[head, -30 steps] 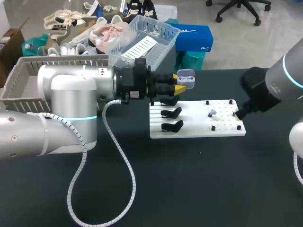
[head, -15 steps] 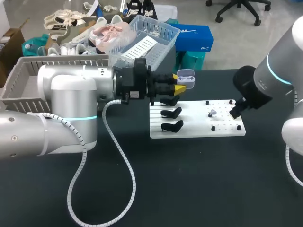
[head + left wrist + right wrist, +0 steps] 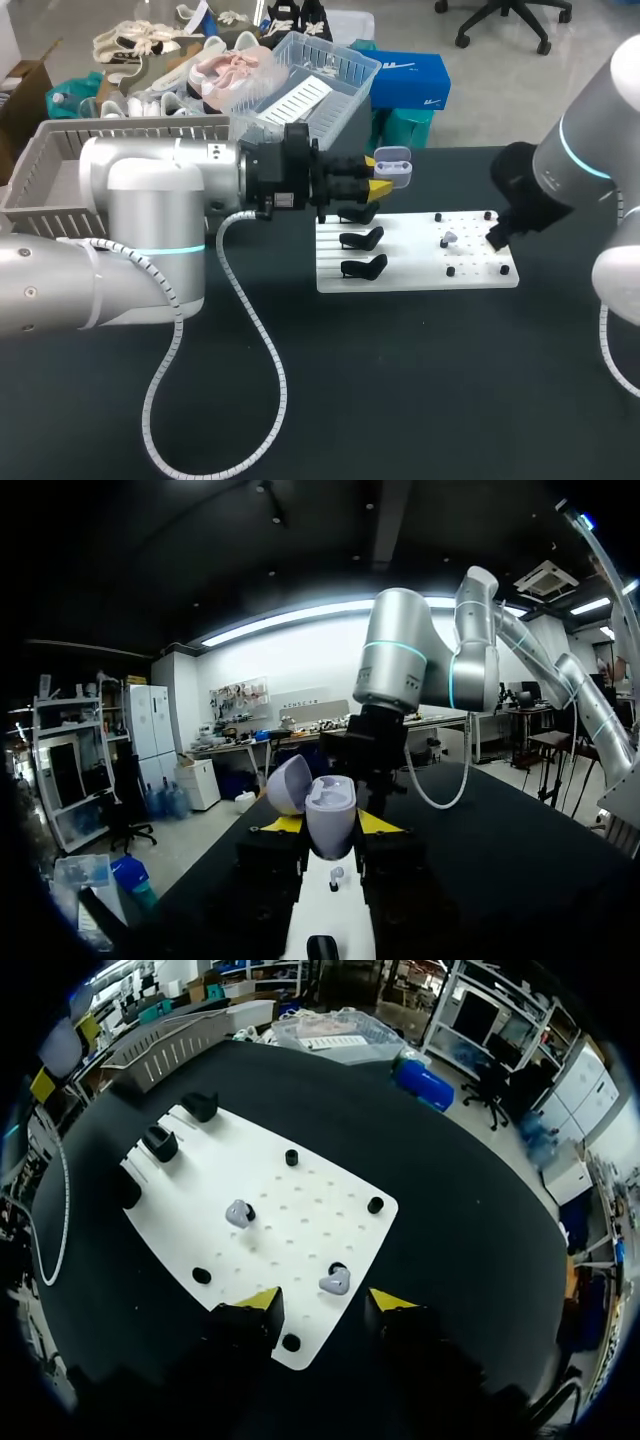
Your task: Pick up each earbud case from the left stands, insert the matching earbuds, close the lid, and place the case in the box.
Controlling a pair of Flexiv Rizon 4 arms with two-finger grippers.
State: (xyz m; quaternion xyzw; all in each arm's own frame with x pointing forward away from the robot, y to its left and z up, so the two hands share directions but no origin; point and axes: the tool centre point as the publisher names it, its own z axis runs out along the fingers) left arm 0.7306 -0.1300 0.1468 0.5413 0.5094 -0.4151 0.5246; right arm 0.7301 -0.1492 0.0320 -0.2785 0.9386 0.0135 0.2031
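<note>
**Earbud case** (image 3: 331,815), lid (image 3: 289,784) swung open. It is pinched by its lower shell between the yellow tips of the left gripper (image 3: 376,174) and held in the air at the far edge of the white board (image 3: 285,1235), above the black stands (image 3: 362,238).

Two loose earbuds lie on the board. One (image 3: 335,1282) sits just ahead of the right gripper (image 3: 326,1302), whose fingers are spread and empty, one on either side of it. The other (image 3: 238,1213) lies nearer the board's middle. The board rests on the dark bench (image 3: 400,380).

Step in hand, as judged: picking up the near earbud. To do it well:
- Centre the spread fingers on the earbud, clear of the black peg (image 3: 291,1342) close by.
- Descend straight.
- Close gently across its broadest part so that it does not slip out.
- Carry it to the open case, which should be held level.
</note>
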